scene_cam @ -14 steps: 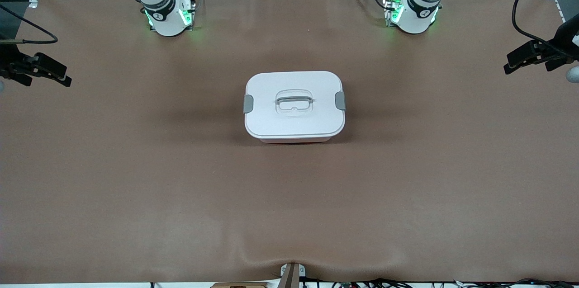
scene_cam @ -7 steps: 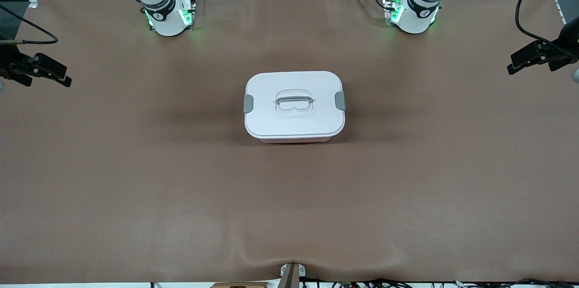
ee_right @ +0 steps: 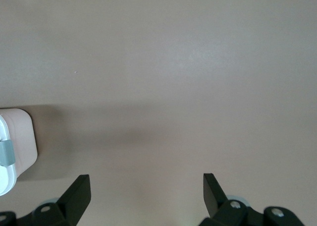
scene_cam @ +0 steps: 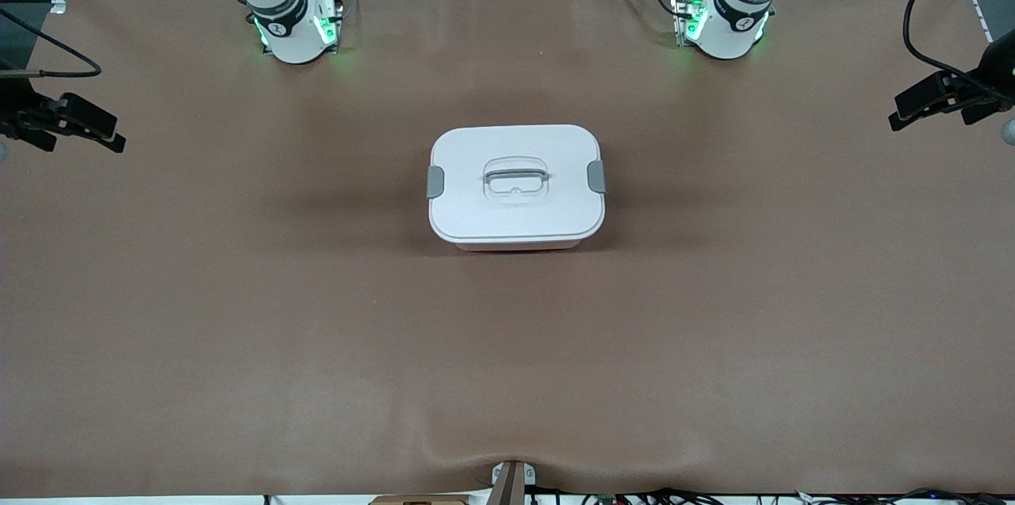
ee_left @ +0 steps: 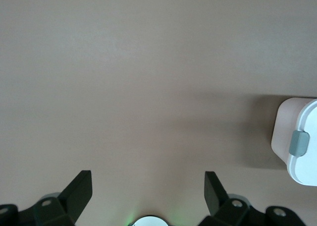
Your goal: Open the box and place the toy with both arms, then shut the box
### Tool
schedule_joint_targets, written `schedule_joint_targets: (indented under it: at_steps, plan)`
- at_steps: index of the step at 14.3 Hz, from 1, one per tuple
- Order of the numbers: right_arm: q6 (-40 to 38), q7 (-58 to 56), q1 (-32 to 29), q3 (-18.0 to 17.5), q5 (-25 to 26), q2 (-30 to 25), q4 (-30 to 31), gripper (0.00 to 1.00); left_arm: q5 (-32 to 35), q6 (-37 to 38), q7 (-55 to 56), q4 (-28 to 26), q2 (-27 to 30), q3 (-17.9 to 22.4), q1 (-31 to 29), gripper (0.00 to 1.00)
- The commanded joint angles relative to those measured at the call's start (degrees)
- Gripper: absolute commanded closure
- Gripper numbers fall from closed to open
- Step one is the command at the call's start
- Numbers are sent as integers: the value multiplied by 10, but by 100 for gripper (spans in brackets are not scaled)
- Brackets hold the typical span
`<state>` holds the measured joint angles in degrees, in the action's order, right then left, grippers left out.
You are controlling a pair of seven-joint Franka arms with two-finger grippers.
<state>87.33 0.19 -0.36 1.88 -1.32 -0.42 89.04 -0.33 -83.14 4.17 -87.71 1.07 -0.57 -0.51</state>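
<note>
Between the earliest frame and now, the left gripper (scene_cam: 924,105) is seen to have been drawn slightly toward its own end of the table; nothing else has shifted, and the right gripper (scene_cam: 83,128) is unchanged.

Front view — the box (scene_cam: 516,185) is set at the middle of the brown table (scene_cam: 238,315), lid (scene_cam: 555,212) on, both grey latches (scene_cam: 434,181) down against the short sides, and the recessed handle (scene_cam: 516,176) lying flat in the lid's centre. A thin strip of the pink tub is visible under the lid's edge nearest the camera. The left gripper is held over the table's edge at the left arm's end, the right gripper over the edge at the right arm's end; both are well apart from the box. Both arm bases (scene_cam: 297,29) are lit green. No toy is visible in any view.

Left wrist view — the left gripper's fingers (ee_left: 79,191) are spread wide, with only bare table between them. One end of the box is caught at the frame's edge: pink tub wall (ee_left: 283,122), white lid, one grey latch closed.

Right wrist view — the right gripper's fingers (ee_right: 79,194) are likewise spread wide over bare table, nothing held. A corner of the box (ee_right: 20,137) with its grey latch is seen at the frame's edge, apart from the fingers.
</note>
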Motion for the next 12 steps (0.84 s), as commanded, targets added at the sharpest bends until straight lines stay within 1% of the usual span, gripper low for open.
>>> schedule_joint_targets:
  at_steps: [1, 12]
  plan:
    - [-5, -5, -3, -1, 3, 7, -22, 0, 6, -4, -2, 1, 2, 0, 1, 0]
    - [-12, -5, -10, 1, 8, 7, -23, 0, 6, -4, -2, 1, 2, 0, 0, 0]
